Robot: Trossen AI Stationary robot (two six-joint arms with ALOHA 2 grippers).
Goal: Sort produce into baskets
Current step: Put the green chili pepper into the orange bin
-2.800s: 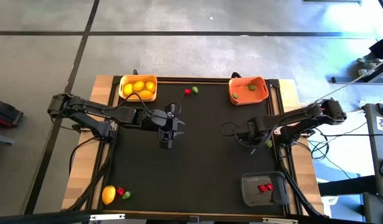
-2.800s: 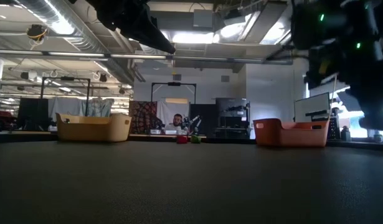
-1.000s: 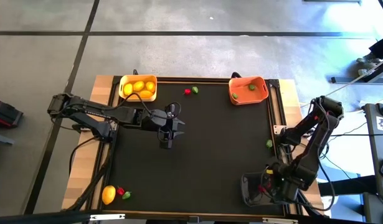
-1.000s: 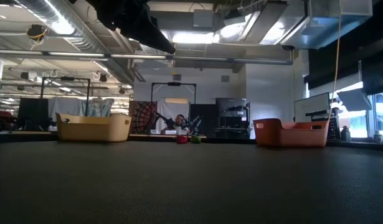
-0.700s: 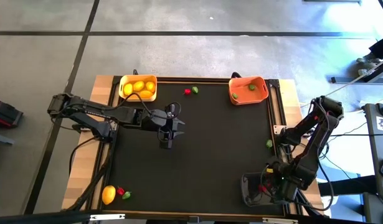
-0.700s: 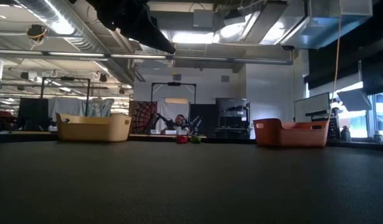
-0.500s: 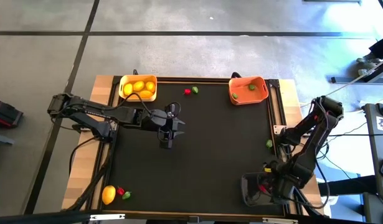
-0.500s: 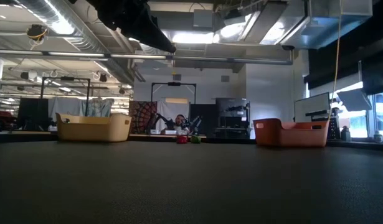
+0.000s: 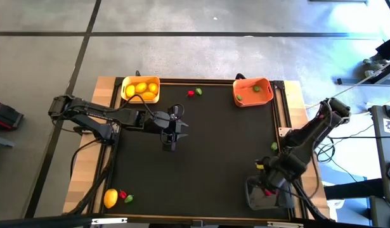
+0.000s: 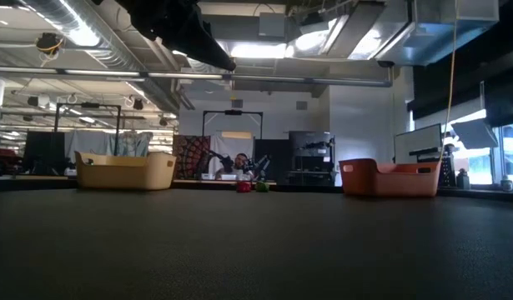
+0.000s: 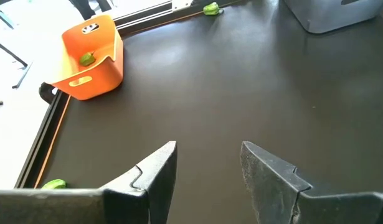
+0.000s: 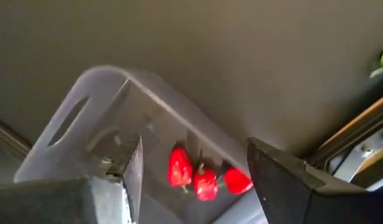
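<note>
right gripper (image 12: 194, 171) hangs spread and empty over the grey basket (image 9: 258, 193) with three red pieces (image 12: 203, 177) inside, so lift straight clear before swinging to the green piece (image 9: 274, 146) by the edge; left gripper (image 11: 207, 165) waits mid-table, spread too.

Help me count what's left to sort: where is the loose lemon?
In the high view the lemon lies at the table's near left corner, on the left arm's side, right beside a red piece and a green piece, far from the yellow basket.
</note>
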